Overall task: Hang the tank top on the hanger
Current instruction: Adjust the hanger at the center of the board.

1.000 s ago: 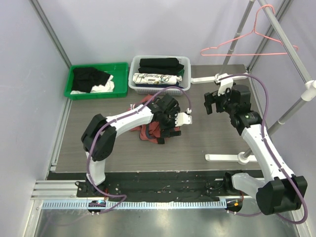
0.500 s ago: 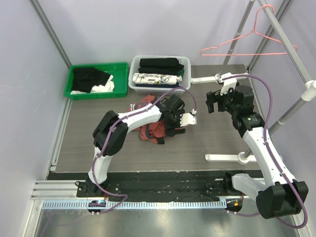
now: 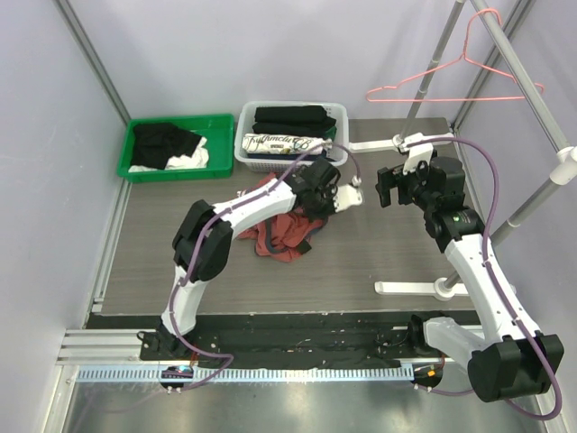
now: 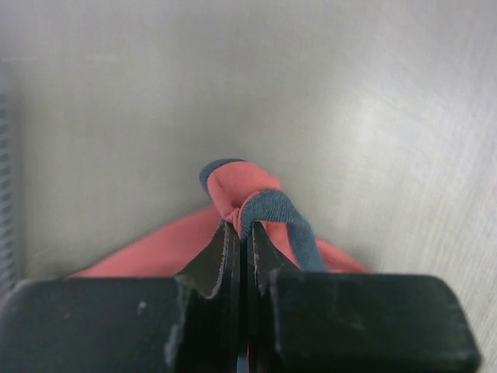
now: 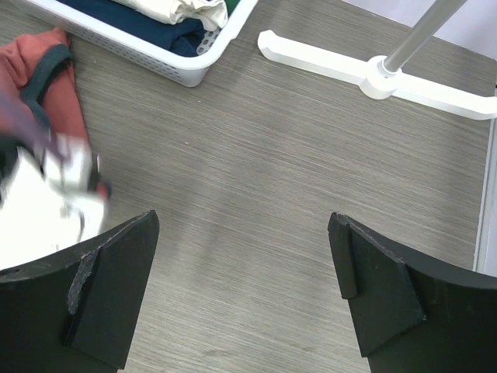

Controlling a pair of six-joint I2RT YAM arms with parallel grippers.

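The rust-red tank top (image 3: 281, 230) lies crumpled mid-table, one part drawn up toward my left gripper (image 3: 314, 200). In the left wrist view my left gripper (image 4: 242, 229) is shut on a bunched fold of the tank top (image 4: 233, 185), red cloth with navy trim showing beyond the tips. My right gripper (image 3: 386, 188) hovers to the right of the shirt, open; in its wrist view the right gripper (image 5: 242, 225) has only bare table between its fingers, with the tank top (image 5: 54, 74) at far left. The pink wire hanger (image 3: 433, 99) hangs from the rack rail at the back right.
A green bin (image 3: 171, 167) with black and white cloth stands back left. A white basket (image 3: 290, 164) (image 5: 155, 58) of folded clothes sits behind the shirt. The rack's white feet (image 3: 410, 287) (image 5: 373, 78) and upright poles (image 3: 424, 86) stand on the right.
My left gripper has closed on the tank top's edge and moved toward the back, pulling the cloth up with it. The right arm has barely shifted.
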